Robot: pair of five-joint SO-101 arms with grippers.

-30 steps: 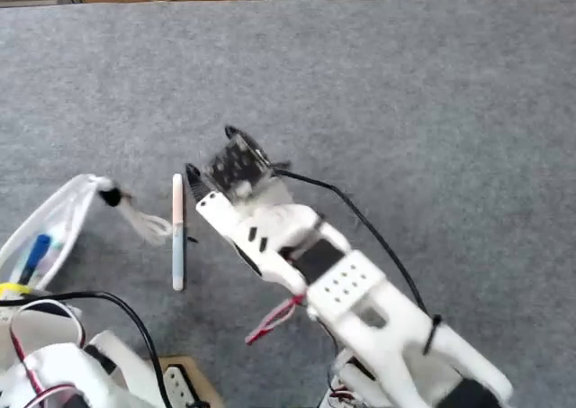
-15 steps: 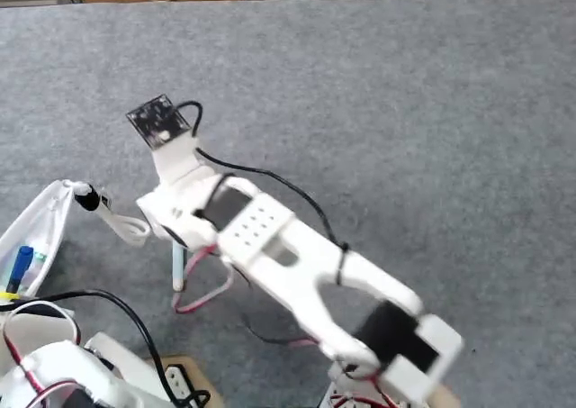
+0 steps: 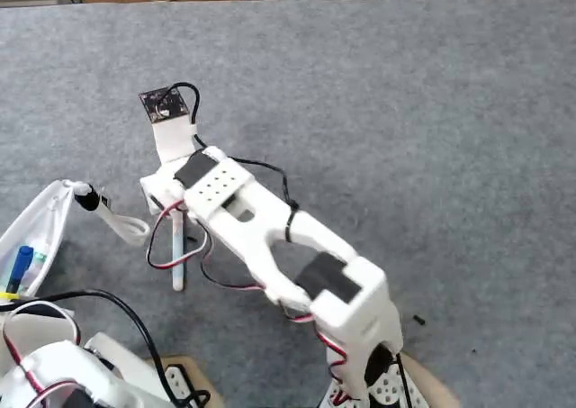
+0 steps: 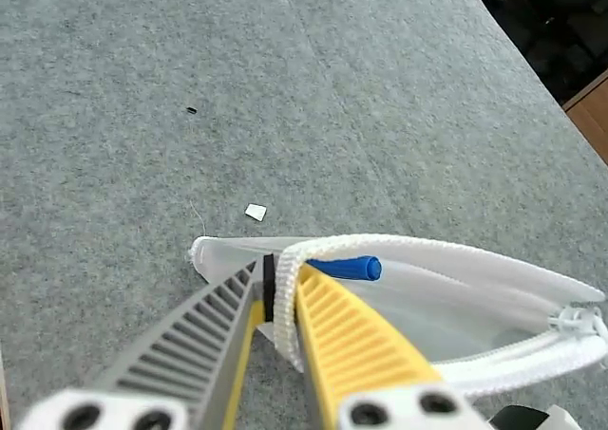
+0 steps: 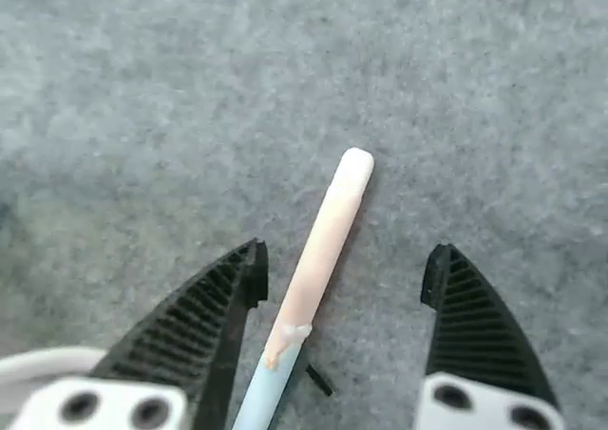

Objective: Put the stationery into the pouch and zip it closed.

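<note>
The right gripper (image 5: 347, 252) is held wide open just above the grey worktop (image 5: 475, 69), with a pink-and-blue pen (image 5: 323, 235) lying flat between its jaws and apart from both. The left gripper (image 4: 271, 283) is closed tight on the rim of the white pouch (image 4: 475, 302), inside which a blue marker (image 4: 347, 269) is seen. The pouch is lying near the pen, on the left arm's side.

grey mat (image 3: 432, 111) open beside pen (image 5: 312, 259), pouch cord (image 3: 123, 222) near it
</note>
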